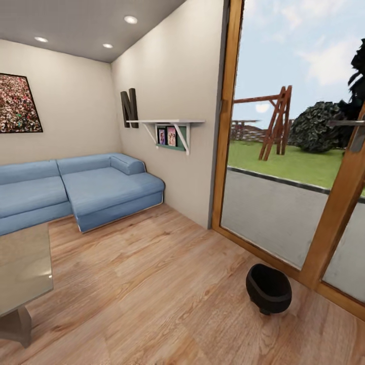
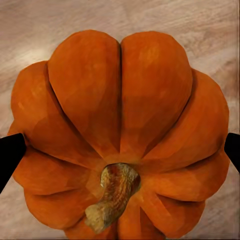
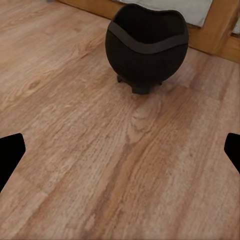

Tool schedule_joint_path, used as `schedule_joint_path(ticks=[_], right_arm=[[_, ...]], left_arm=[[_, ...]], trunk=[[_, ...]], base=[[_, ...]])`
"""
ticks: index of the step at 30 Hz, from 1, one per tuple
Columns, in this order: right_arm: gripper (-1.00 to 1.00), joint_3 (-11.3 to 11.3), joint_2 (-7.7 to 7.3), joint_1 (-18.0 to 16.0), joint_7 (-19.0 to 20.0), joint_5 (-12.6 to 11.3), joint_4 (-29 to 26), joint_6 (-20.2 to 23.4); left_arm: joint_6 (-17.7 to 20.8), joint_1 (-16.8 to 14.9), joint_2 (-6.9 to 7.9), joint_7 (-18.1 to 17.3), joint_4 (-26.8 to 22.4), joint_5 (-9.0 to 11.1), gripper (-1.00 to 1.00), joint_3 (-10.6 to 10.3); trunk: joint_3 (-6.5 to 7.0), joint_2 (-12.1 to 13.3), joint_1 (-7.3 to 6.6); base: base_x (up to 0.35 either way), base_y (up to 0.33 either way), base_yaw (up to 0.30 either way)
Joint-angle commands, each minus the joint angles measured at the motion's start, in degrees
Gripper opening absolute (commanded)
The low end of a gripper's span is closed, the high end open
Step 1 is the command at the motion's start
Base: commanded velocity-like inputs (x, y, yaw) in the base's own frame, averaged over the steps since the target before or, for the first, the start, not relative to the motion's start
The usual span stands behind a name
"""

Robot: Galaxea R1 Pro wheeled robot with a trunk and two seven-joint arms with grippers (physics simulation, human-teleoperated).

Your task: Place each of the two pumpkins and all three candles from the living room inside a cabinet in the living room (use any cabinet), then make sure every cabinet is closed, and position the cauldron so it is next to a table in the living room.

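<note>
- The bright orange ribbed pumpkin [image 2: 120, 135] with a short gnarled tan stem sits between the left gripper's [image 2: 120, 152] dark fingertips [image 2: 10, 152], which press against its two flanks — clamped on it, above wood floor.
- The small round black cauldron [image 1: 268, 288] stands on the pale wooden plank floor [image 1: 152, 304], just beside the wooden frame of the glass door [image 1: 284, 203], well apart from the table.
- In the right wrist view the cauldron [image 3: 146, 47] lies ahead of the right gripper [image 3: 120, 155], whose fingertips stand wide apart with nothing between them.
- The low coffee table with a glossy grey-beige top [image 1: 23, 268] shows at the head view's left edge.
- A blue corner sofa [image 1: 81, 187] lines the far walls — a white wall shelf [image 1: 170, 126] hangs beyond it.
</note>
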Motion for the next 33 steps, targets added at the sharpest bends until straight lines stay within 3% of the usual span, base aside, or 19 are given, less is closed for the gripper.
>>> schedule_joint_path(ticks=[1,4,7,11,33], right_arm=[[1.00,-0.19,0.03,-0.03,0.13,-0.14,0.01,-0.18],[1.00,-0.19,0.03,-0.03,0.07,-0.15,-0.01,-0.12],[1.00,-0.19,0.03,-0.03,0.07,-0.14,0.04,-0.11],[1.00,-0.19,0.03,-0.03,0.11,-0.09,0.08,-0.11],[1.00,-0.17,0.21,-0.03,0.14,-0.07,0.25,-0.11]], left_arm=[[0.28,-0.04,0.10,-0.14,-0.01,0.24,-1.00,-0.26],[0.87,-0.04,0.23,-0.68,-0.01,0.52,-1.00,-0.21],[0.96,-0.04,0.23,-0.81,-0.01,2.65,-1.00,-0.22],[0.94,-0.04,0.18,-0.79,-0.01,3.79,-1.00,-0.28],[0.81,-0.04,0.02,-0.71,-0.06,4.02,-1.00,-0.43]], trunk=[[-0.06,-0.03,-0.01],[-0.06,-0.03,-0.01],[-0.06,-0.03,-0.01],[-0.06,-0.03,-0.01],[-0.06,-0.03,-0.01]], base=[[0.000,0.000,0.006],[0.000,0.000,0.119],[0.000,0.000,0.245],[0.000,0.000,0.266],[0.000,0.000,0.274]])
